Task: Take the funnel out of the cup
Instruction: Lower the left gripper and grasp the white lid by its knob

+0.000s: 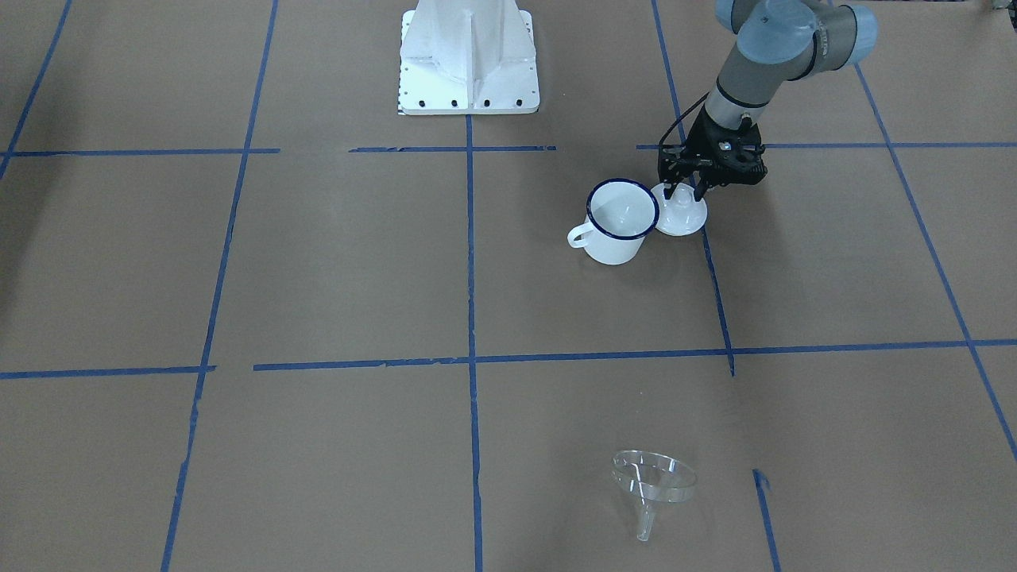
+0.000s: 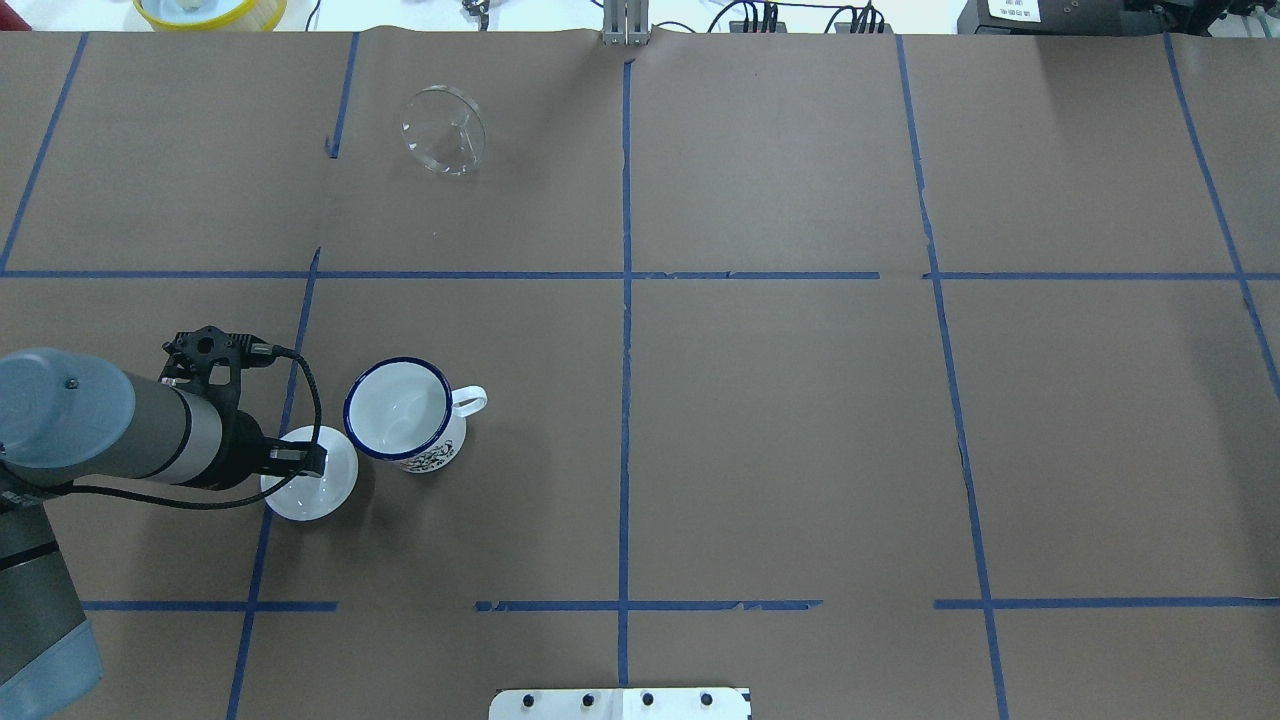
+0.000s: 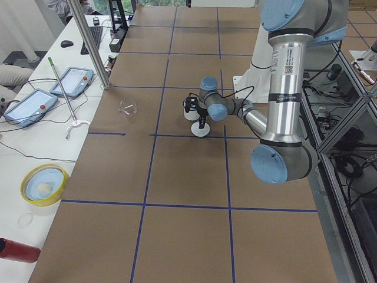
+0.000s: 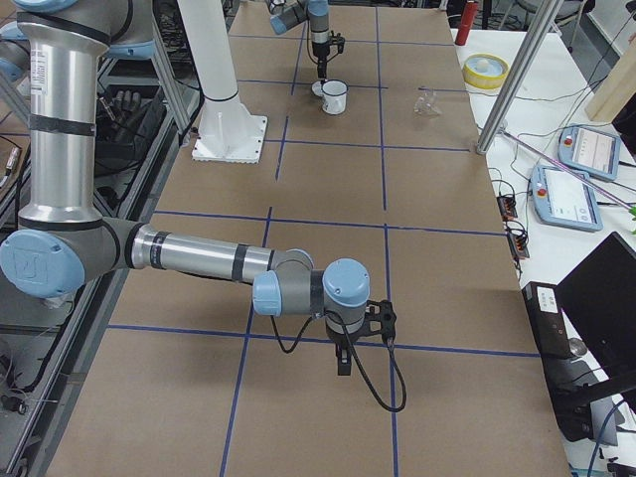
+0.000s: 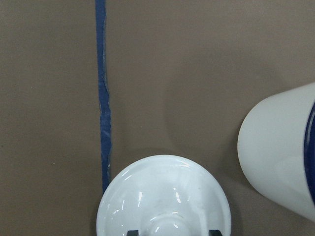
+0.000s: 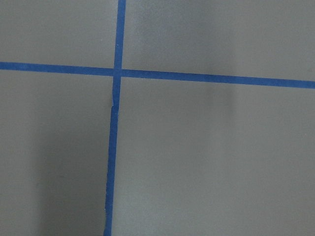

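The clear funnel [image 1: 653, 477] lies on its side on the brown table, far from the cup, and also shows in the overhead view [image 2: 444, 130]. The white enamel cup [image 1: 620, 222] with a dark blue rim stands upright and looks empty [image 2: 400, 410]. A white domed lid [image 1: 682, 216] with a knob sits right beside it. My left gripper [image 1: 688, 189] stands over the lid, open, its fingertips [image 5: 133, 233] on either side of the knob with small gaps. My right gripper [image 4: 343, 363] hovers low over bare table far away; it is open.
The robot's white base [image 1: 469, 63] stands at the table's near middle edge. A yellow bowl [image 3: 43, 184] and a red bottle [image 3: 17, 250] lie on the side bench beyond the table. Blue tape lines cross the brown surface.
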